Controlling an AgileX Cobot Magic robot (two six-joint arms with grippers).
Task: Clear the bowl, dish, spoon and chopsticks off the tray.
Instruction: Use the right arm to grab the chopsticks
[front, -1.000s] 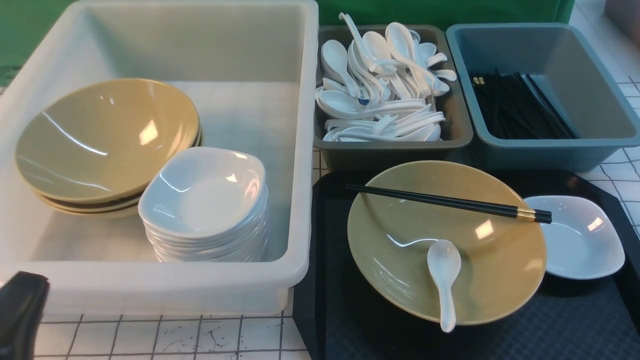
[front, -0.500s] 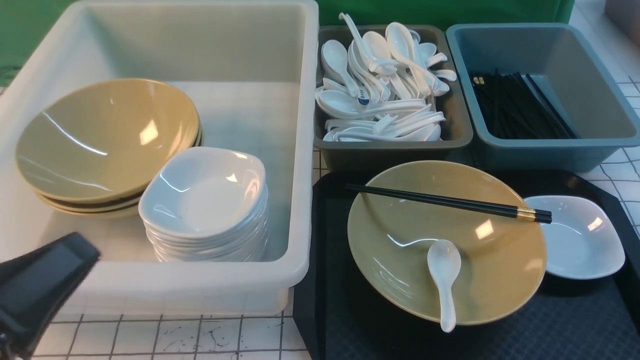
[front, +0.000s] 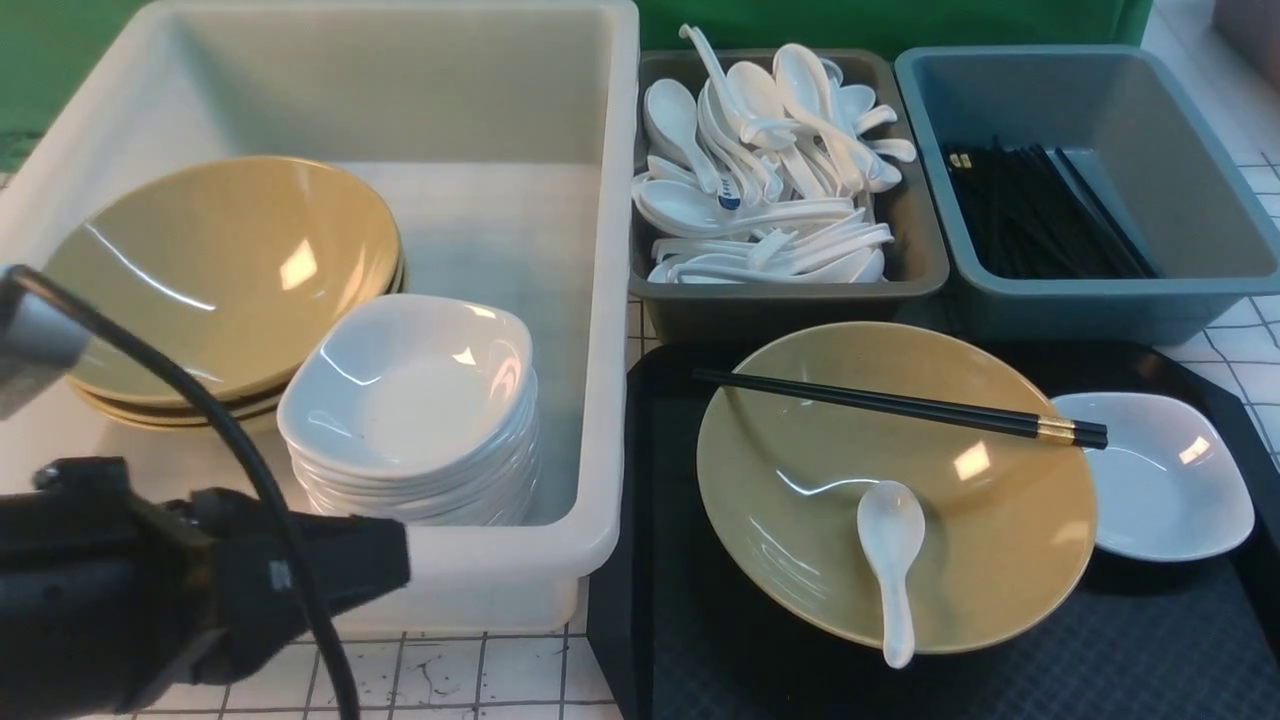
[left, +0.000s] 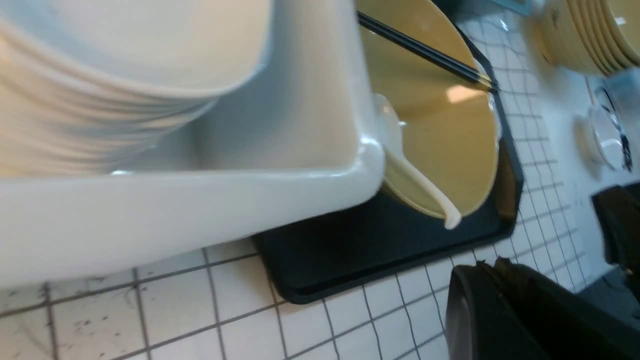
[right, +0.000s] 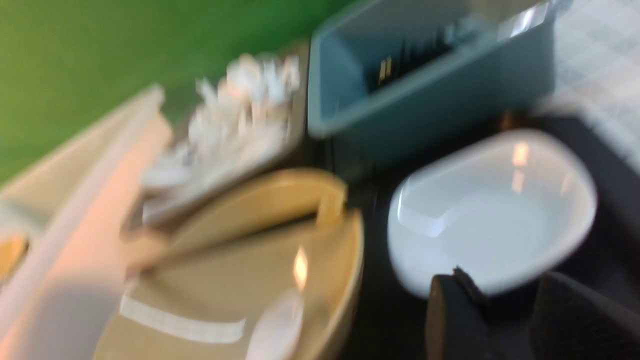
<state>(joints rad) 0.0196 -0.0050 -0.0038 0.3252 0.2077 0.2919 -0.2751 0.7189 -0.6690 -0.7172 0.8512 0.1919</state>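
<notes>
Nothing has left the tray (front: 1150, 640) yet. At lower right of the front view it carries the bowl (front: 850, 470), with the spoon (front: 888, 540) inside, the chopsticks (front: 900, 405) across its rim and the dish (front: 1160, 480) just beside. My left claw (front: 390, 560), at lower left, is pressed together. My right claw (right: 510, 325) stands apart and empty by the dish.

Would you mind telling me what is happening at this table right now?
A two-armed robot is about to clear the tray; nothing has left it yet. The bowl sits on it with the chopsticks across its rim and the spoon inside; the dish lies beside it. The left gripper, shut, hovers before the white tub. The right gripper, open and empty, is near the dish.
</notes>
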